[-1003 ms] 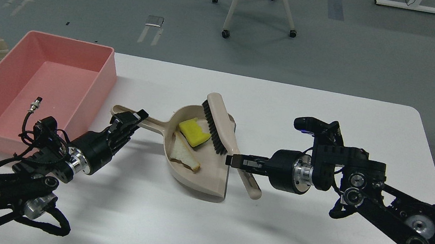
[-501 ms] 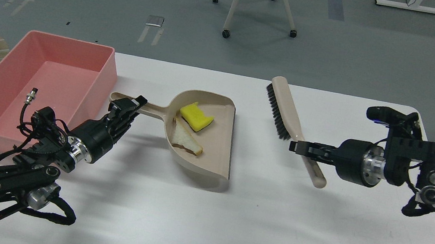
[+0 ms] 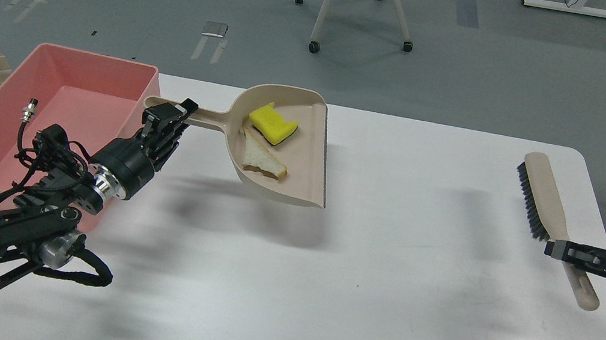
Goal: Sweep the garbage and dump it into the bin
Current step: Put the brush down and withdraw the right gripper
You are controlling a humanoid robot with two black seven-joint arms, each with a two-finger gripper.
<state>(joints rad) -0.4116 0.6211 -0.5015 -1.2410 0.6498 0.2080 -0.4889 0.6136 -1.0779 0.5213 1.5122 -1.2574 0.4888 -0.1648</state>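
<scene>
Pinching the smooth beige dustpan (image 3: 280,160) handle, left gripper (image 3: 165,119) carries garbage (image 3: 272,122) (right gripper (image 3: 561,250) clamps brush (image 3: 547,202)).

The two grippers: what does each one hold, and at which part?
The left gripper holds the beige dustpan by the middle of its handle. The right gripper holds the brush by its handle, below the bristles.
</scene>
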